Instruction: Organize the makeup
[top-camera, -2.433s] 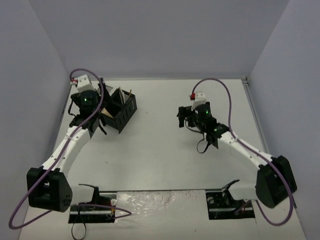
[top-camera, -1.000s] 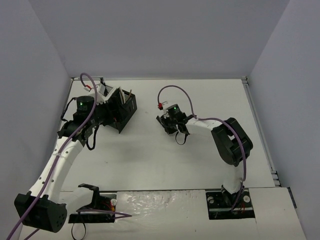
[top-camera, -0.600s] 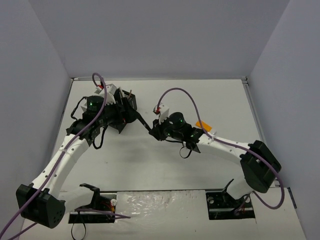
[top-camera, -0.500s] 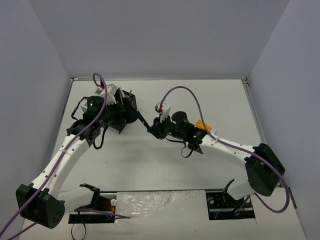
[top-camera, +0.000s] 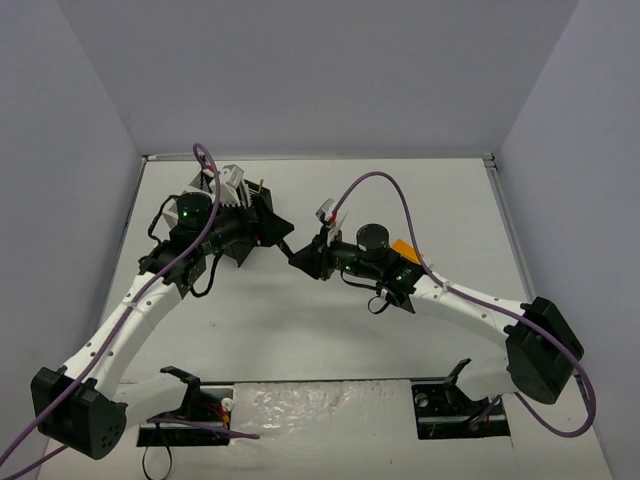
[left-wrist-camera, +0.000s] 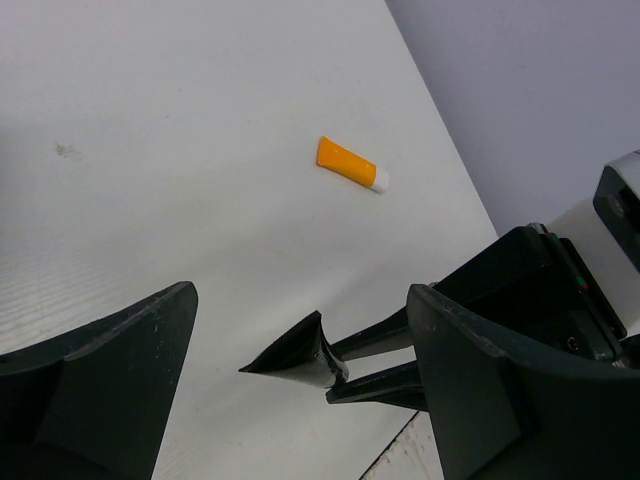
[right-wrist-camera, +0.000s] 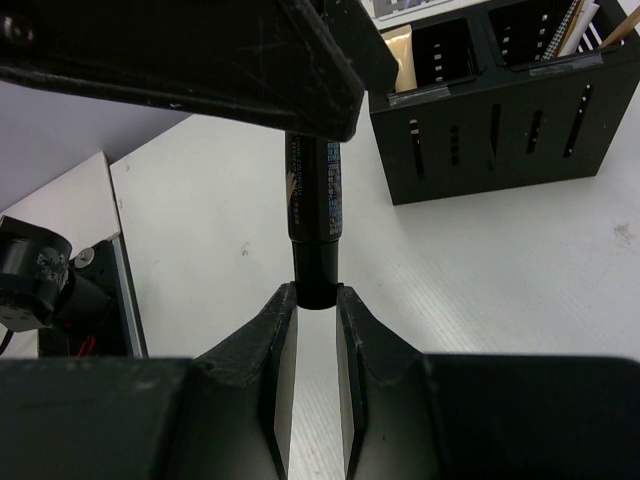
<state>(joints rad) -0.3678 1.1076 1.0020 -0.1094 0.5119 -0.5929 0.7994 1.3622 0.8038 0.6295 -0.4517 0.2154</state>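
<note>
- Two robot arms meet over a flat white table (top-camera: 330, 330), with plain pale purple-grey walls (top-camera: 320, 70) on three sides.
- One small grey smudge shows on the table in the left wrist view.
- Some tiny white and blue writing runs down the black pencil (right-wrist-camera: 315, 200), but it is too small to read.
- One black box (right-wrist-camera: 500, 130) with slits in its sides stands on the table, at the far left behind the left arm.
- The box has several little rooms. A flat beige stick (right-wrist-camera: 403, 48) stands in one, and a few thin sticks (right-wrist-camera: 575, 25) poke up from another.
- The right gripper (right-wrist-camera: 316, 295) is pinched tight on the end of the black pencil and holds it up off the table, near the box.
- The left gripper (left-wrist-camera: 300, 310) has its fingers spread wide with nothing in them. The pencil's far end sits in the gap between them.
- An orange tube with a white cap (left-wrist-camera: 352, 165) lies flat on the table by itself, well apart from the box.
</note>
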